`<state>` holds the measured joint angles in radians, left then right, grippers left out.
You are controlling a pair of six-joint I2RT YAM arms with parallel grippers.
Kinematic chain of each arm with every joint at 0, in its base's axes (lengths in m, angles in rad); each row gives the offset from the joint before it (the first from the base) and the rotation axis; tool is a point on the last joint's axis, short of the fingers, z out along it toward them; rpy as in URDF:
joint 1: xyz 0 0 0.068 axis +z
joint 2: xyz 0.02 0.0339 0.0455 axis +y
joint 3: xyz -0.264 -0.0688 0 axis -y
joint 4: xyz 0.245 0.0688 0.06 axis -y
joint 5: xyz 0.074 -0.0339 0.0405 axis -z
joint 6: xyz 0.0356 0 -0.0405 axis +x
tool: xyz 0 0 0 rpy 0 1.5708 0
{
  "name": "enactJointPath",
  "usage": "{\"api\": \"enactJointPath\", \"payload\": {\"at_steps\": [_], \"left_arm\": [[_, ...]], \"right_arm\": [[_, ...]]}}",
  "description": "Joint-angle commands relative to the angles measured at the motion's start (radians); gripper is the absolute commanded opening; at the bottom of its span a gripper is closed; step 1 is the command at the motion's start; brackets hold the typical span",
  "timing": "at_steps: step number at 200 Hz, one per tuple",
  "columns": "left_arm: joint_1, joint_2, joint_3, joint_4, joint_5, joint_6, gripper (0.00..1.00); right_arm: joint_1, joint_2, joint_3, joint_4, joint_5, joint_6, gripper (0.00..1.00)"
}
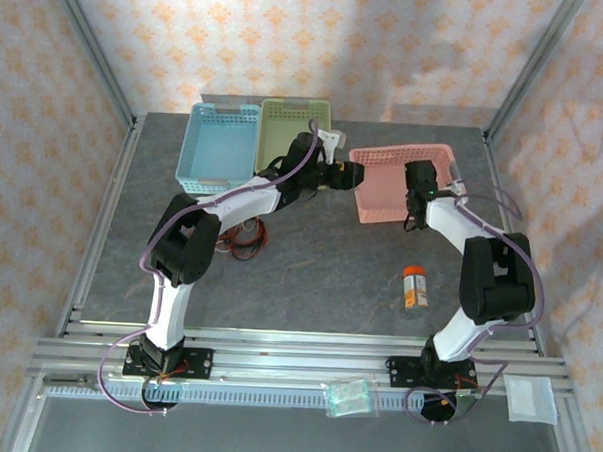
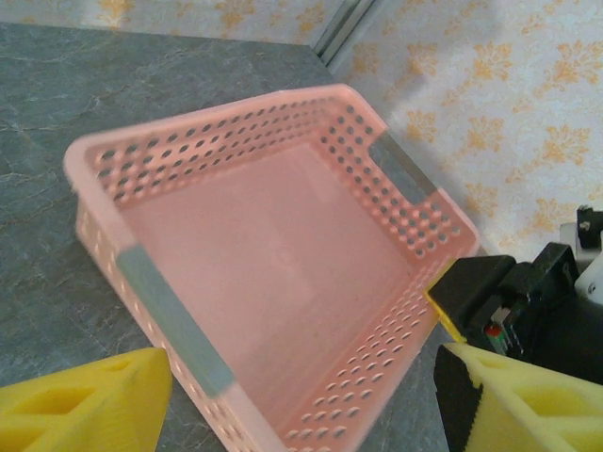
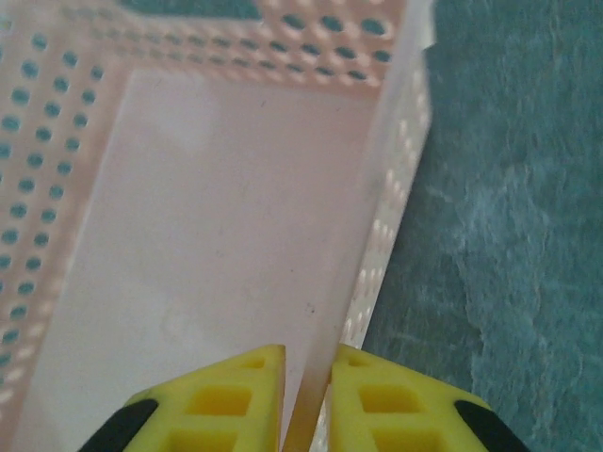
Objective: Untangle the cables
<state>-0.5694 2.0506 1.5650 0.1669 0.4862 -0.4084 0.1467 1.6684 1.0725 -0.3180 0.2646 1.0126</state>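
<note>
Pinching one wall of the pink basket [image 3: 396, 141], the right gripper [image 3: 306, 356] is squeezing it between two yellow fingers [image 3: 236, 395]. The left gripper [image 2: 301, 377] is hovering spread wide, empty. One tangle of cables [image 1: 246, 242] is lying beside the left arm [image 1: 185, 246].

The pink basket [image 2: 188, 141] lies on the grey table [image 2: 57, 75], and its walls are full of small holes. A grey strip [image 2: 174, 320] sits on its left rim. To the left of the basket, the left gripper [image 2: 301, 414] has its yellow fingers [image 2: 85, 400] wide apart. The black right gripper [image 2: 441, 303] is right at the basket's near rim.
</note>
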Motion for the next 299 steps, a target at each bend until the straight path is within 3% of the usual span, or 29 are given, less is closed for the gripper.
{"api": "enactJointPath", "payload": {"at_steps": [1, 51, 73, 94, 102, 113, 140, 172, 215, 243, 299], "left_arm": [[-0.001, -0.053, -0.018, -0.024, -0.022, 0.031, 0.75], [-0.002, -0.075, -0.044, -0.034, -0.018, 0.026, 0.75], [-0.003, -0.075, -0.047, -0.045, -0.018, 0.024, 0.75], [-0.011, -0.077, -0.035, -0.095, -0.050, 0.047, 0.75], [-0.019, -0.084, -0.029, -0.127, -0.078, 0.067, 0.75], [-0.028, -0.102, -0.030, -0.162, -0.119, 0.087, 0.75], [-0.028, -0.196, -0.127, -0.118, -0.178, 0.059, 0.75], [-0.005, -0.258, -0.225, -0.040, -0.157, -0.003, 0.75], [0.012, -0.257, -0.308, 0.151, -0.011, -0.131, 0.75], [0.013, -0.248, -0.344, 0.219, 0.010, -0.173, 0.75], [0.013, -0.257, -0.385, 0.222, -0.006, -0.189, 0.75]], "right_arm": [[-0.005, 0.020, 0.046, -0.006, 0.083, -0.189, 0.12], [-0.018, 0.153, 0.186, -0.061, 0.107, -0.505, 0.06], [-0.024, 0.196, 0.231, -0.069, 0.149, -0.553, 0.13], [-0.024, 0.227, 0.281, -0.078, 0.188, -0.588, 0.29], [-0.024, 0.235, 0.303, -0.096, 0.210, -0.582, 0.39], [-0.024, 0.231, 0.327, -0.136, 0.238, -0.559, 0.45], [-0.022, 0.160, 0.297, -0.178, 0.225, -0.438, 0.55], [0.002, 0.077, 0.190, -0.223, 0.141, -0.229, 0.66], [0.098, 0.040, 0.086, -0.153, 0.108, -0.145, 0.64], [0.132, 0.075, 0.097, -0.181, 0.122, -0.124, 0.61], [0.138, 0.155, 0.139, -0.233, 0.166, -0.131, 0.31]]}}
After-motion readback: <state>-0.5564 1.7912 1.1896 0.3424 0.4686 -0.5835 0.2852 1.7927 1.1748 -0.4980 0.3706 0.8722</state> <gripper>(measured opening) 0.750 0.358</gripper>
